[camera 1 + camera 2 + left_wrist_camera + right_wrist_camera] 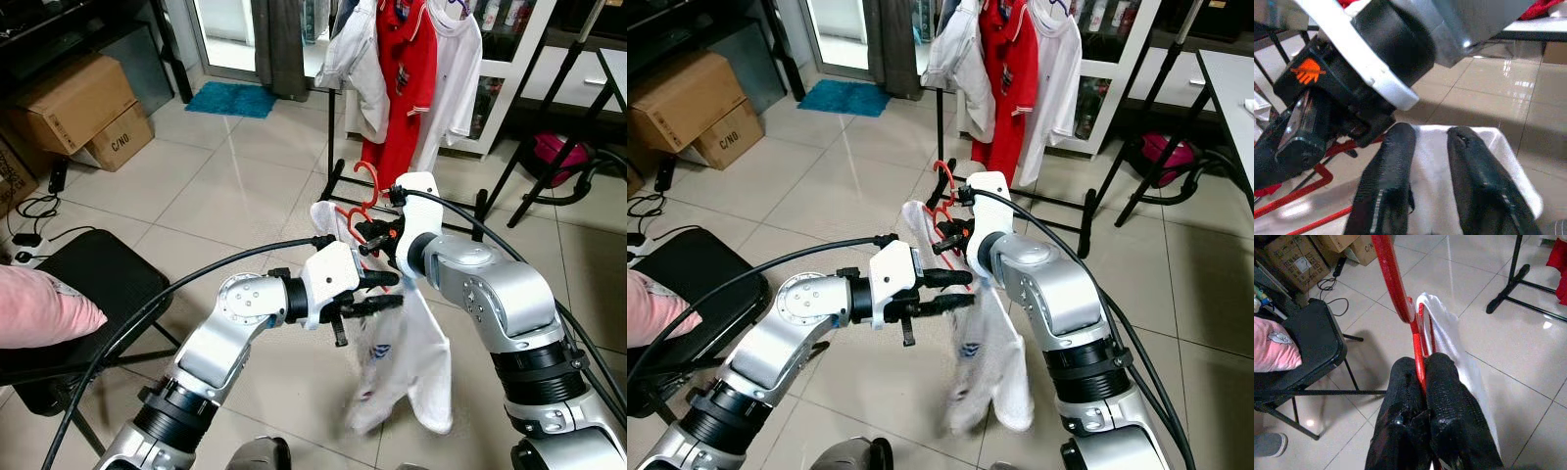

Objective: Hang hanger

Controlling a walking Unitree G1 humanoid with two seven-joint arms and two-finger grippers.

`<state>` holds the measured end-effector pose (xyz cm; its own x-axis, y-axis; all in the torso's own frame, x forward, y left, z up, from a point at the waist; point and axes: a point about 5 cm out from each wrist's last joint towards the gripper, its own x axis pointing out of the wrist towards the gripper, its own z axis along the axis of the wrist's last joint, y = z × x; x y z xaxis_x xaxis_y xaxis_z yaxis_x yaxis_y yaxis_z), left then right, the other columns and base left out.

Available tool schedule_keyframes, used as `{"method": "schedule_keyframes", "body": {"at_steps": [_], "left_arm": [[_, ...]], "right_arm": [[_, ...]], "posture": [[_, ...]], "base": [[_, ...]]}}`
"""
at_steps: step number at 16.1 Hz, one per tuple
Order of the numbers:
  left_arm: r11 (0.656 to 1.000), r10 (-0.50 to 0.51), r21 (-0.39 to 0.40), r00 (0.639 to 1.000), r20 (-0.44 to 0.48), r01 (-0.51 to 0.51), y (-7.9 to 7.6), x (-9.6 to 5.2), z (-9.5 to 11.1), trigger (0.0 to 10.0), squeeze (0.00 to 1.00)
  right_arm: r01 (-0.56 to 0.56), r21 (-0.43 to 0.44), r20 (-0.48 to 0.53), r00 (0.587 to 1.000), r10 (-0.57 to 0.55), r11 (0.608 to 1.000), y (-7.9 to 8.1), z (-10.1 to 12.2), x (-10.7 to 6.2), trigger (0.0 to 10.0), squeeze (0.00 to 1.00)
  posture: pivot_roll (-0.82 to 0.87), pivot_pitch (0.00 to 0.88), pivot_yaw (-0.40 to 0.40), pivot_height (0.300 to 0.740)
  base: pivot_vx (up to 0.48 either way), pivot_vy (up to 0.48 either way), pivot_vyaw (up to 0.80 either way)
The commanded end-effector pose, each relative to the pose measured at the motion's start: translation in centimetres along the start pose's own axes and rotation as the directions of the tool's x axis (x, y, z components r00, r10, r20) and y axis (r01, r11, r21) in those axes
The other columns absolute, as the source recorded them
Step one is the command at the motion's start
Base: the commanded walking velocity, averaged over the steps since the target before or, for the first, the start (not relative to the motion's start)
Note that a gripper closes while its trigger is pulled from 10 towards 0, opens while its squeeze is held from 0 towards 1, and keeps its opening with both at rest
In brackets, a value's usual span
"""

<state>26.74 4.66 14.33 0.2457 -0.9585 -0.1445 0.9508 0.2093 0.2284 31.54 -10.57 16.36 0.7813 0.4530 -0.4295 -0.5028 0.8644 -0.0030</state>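
A red plastic hanger (370,176) carries a white shirt (411,362) that droops toward the tiled floor. My right gripper (370,240) is shut on the hanger's neck just below the hook; the right wrist view has both fingers (1449,396) clamped on the red hanger (1393,279). My left gripper (382,292) is open right beside it, at the shirt's upper part. In the left wrist view its fingers (1388,181) stand apart with the white shirt (1430,166) showing between them. The clothes rack (333,186) with a red shirt (407,59) and white shirts stands just beyond.
A black folding chair (88,284) with a pink cushion (39,308) stands at my left. Cardboard boxes (78,103) and a blue mat (233,99) lie at the far left. Black stand legs (549,176) and a glass cabinet sit to the right.
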Motion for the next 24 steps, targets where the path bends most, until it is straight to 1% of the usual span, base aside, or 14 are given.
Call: {"method": "schedule_keyframes", "body": {"at_steps": [1, 3, 6, 7, 8, 11, 12, 13, 15, 17, 18, 20, 23, 24], "left_arm": [[1.0, -0.02, -0.003, 1.0, -0.003, 0.02, -0.3, -0.2, 0.0, 10.0, 1.0], [1.0, -0.016, -0.008, 1.0, -0.005, 0.016, -0.2, -0.6, -0.1, 10.0, 1.0], [0.988, 0.134, -0.076, 0.99, 0.036, -0.131, 0.8, -2.6, 0.0, 10.0, 1.0], [0.971, 0.218, -0.109, 0.976, 0.03, -0.213, 1.2, -3.8, -0.2, 10.0, 0.83], [0.951, 0.283, -0.123, 0.959, -0.015, -0.283, 1.5, -4.8, -0.7, 10.0, 0.0], [0.88, 0.449, -0.131, 0.889, -0.09, -0.457, 1.7, -8.3, -1.2, 10.0, 0.0], [0.864, 0.474, -0.138, 0.874, -0.106, -0.485, 1.7, -8.9, -1.3, 10.0, 0.0], [0.849, 0.493, -0.149, 0.861, -0.123, -0.507, 1.7, -9.4, -1.4, 10.0, 0.0], [0.822, 0.532, -0.133, 0.829, -0.17, -0.554, 1.8, -11.7, -2.0, 10.0, 0.0], [0.796, 0.57, -0.11, 0.798, -0.196, -0.596, 3.0, -12.9, -2.1, 10.0, 0.0], [0.79, 0.58, -0.1, 0.79, -0.2, -0.605, 3.4, -13.2, -2.0, 10.0, 0.0], [0.812, 0.552, -0.096, 0.81, -0.196, -0.576, 3.2, -12.8, -1.8, 10.0, 0.0], [0.771, 0.595, -0.134, 0.779, -0.197, -0.623, 2.5, -11.3, -2.2, 10.0, 0.0], [0.715, 0.659, -0.123, 0.722, -0.214, -0.689, 2.3, -10.5, -2.7, 10.0, 0.0]], "right_arm": [[0.009, 0.003, 0.028, 1.0, -0.009, 1.0, -0.3, 0.5, -0.1, 10.0, 0.0], [0.026, 0.012, 0.046, 0.999, -0.026, 1.0, -0.7, 0.7, -0.2, 10.0, 0.0], [0.124, 0.082, 0.097, 0.987, -0.131, 0.989, -2.3, 0.5, -1.0, 10.0, 0.0], [0.199, 0.099, 0.105, 0.972, -0.209, 0.975, -3.2, -0.2, -1.5, 10.0, 0.0], [0.26, 0.13, 0.106, 0.956, -0.274, 0.957, -4.0, -1.0, -2.0, 10.0, 0.0], [0.36, 0.273, 0.118, 0.908, -0.403, 0.892, -5.3, -3.4, -4.0, 10.0, 0.0], [0.359, 0.28, 0.121, 0.907, -0.403, 0.891, -5.2, -3.6, -4.2, 10.0, 0.0], [0.353, 0.28, 0.127, 0.908, -0.399, 0.893, -5.2, -3.7, -4.4, 10.0, 0.0], [0.205, 0.235, 0.216, 0.942, -0.257, 0.95, -4.7, -2.6, -5.0, 10.0, 0.0], [0.13, 0.179, 0.228, 0.959, -0.17, 0.975, -5.1, -2.4, -5.6, 10.0, 0.0], [0.119, 0.169, 0.228, 0.961, -0.156, 0.978, -5.6, -2.4, -5.9, 10.0, 0.0], [0.132, 0.167, 0.245, 0.954, -0.171, 0.977, -6.5, -2.2, -6.4, 10.0, 0.0], [0.209, 0.206, 0.239, 0.937, -0.256, 0.956, -6.7, -2.8, -6.7, 10.0, 0.0], [0.343, 0.337, 0.193, 0.886, -0.421, 0.877, -7.0, -4.5, -6.9, 10.0, 0.0]], "posture": [[-0.06, 0.048, 0.068, 0.74], [-0.06, 0.044, 0.07, 0.74], [-0.06, 0.035, 0.077, 0.74], [-0.05, 0.03, 0.078, 0.74], [-0.04, 0.029, 0.078, 0.74], [-0.03, 0.025, 0.075, 0.74], [-0.02, 0.023, 0.075, 0.74], [-0.02, 0.023, 0.075, 0.74], [-0.01, 0.016, 0.074, 0.74], [-0.01, 0.011, 0.069, 0.74], [-0.01, 0.008, 0.068, 0.74], [-0.01, 0.003, 0.069, 0.74], [-0.03, 0.0, 0.065, 0.74], [-0.03, 0.0, 0.057, 0.74]], "base": [[0.0, 0.0, 0.0], [0.0, 0.0, 0.0], [0.0, 0.0, 0.0], [0.0, 0.0, 0.0], [0.0, 0.0, 0.0], [0.0, 0.0, 0.0], [0.0, 0.0, 0.0], [0.0, 0.0, 0.0], [0.0, 0.0, 0.0], [0.0, 0.0, 0.0], [0.0, 0.0, 0.0], [0.0, 0.0, 0.0], [0.0, 0.0, 0.0], [0.0, 0.0, 0.0]]}}
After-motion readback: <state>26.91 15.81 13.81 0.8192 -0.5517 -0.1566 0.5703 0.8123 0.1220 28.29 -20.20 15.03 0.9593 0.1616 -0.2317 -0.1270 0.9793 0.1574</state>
